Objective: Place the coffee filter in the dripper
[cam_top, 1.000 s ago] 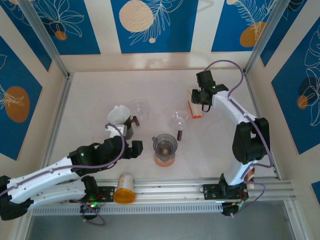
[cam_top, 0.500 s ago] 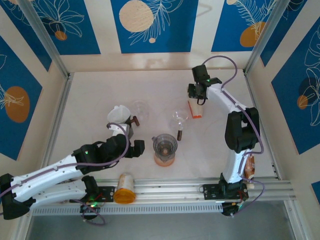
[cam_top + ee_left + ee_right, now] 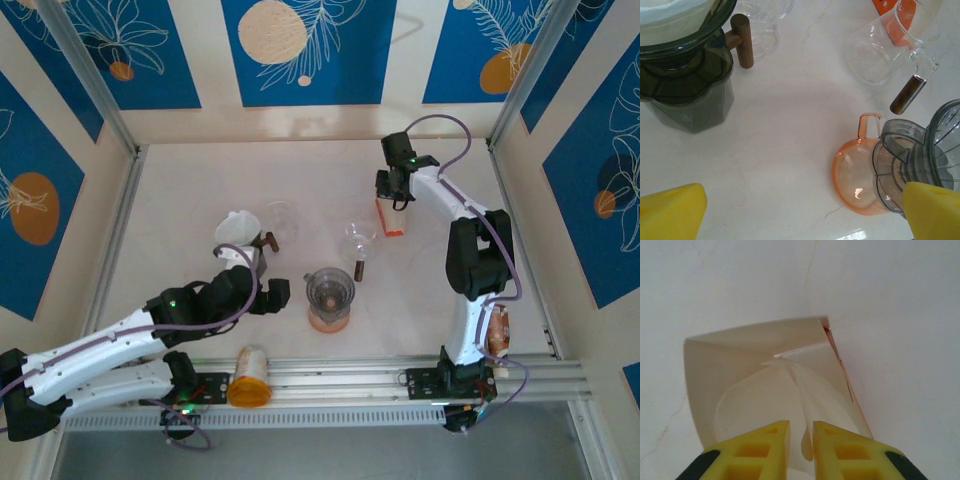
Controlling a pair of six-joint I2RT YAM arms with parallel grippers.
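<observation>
Marble-pale tabletop [image 3: 200, 190] carried everything. Low over its near left part hung the left gripper [image 3: 272, 297], jaws wide apart with nothing between them, just beside the grey ribbed plastic dripper [image 3: 329, 290] seated on a translucent orange cup [image 3: 852, 177]. That dripper looked bare inside, so I judged the arm was parked there to steady it for loading.

At the far right, the right gripper [image 3: 801, 427] reached into the open white-and-orange cardboard box [image 3: 394, 222], which lay on the tabletop with its open end facing the gripper, an easy way in to the papers.

On the left stood a smoky dark dripper set [image 3: 687, 85], lined with white paper. A clear glass dripper with a brown wooden handle [image 3: 281, 220] and a second clear glass dripper [image 3: 357, 237] stood between it and the box.

Smallest, the white paper coffee filter [image 3: 755, 400] sat in the box, well apart from the grey dripper. The right jaws stood nearly together with a fold of it between them, not yet pinched, probably so that a single sheet would peel away.
</observation>
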